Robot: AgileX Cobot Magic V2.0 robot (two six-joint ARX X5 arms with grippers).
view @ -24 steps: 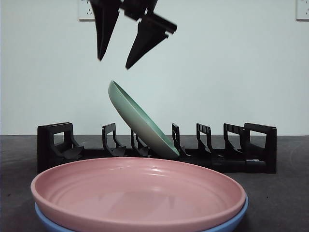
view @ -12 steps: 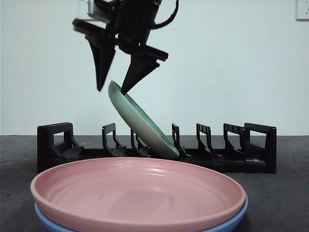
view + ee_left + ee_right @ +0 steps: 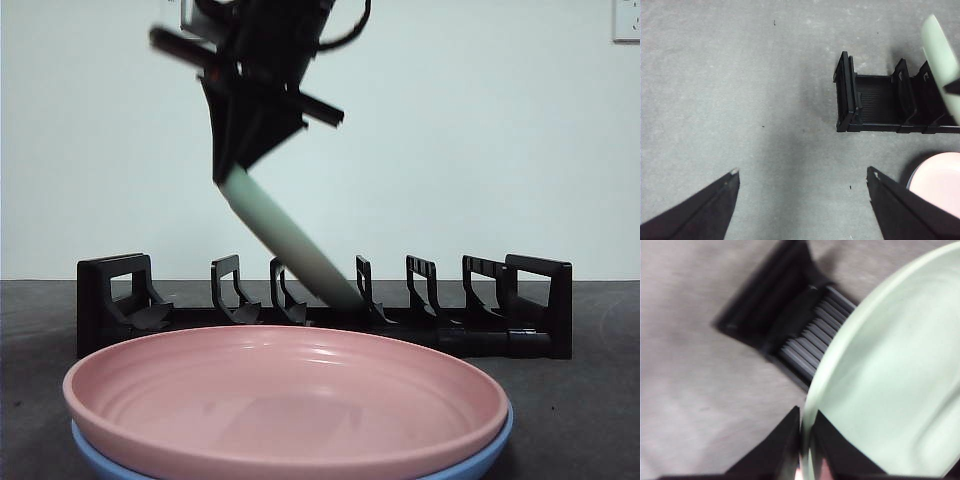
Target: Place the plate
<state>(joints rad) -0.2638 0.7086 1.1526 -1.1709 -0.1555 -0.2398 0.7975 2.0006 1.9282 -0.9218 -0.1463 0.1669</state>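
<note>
A pale green plate (image 3: 290,245) leans in the black dish rack (image 3: 110,300), its lower edge between the middle posts. My right gripper (image 3: 240,170) comes down from above and is shut on the plate's upper rim. The right wrist view shows its jaws (image 3: 805,450) pinching the green rim (image 3: 890,370) over the rack (image 3: 800,335). My left gripper (image 3: 802,174) is open and empty, above bare table beside the rack's end (image 3: 875,102). The green plate (image 3: 942,55) shows at that view's edge.
A pink plate (image 3: 290,390) lies stacked on a blue plate (image 3: 480,455) close in front of the rack. The pink plate also shows in the left wrist view (image 3: 940,180). Several rack slots on both sides of the green plate stand free.
My right gripper came down and shut on the green plate's upper rim. The plate has turned more edge-on to the front view.
</note>
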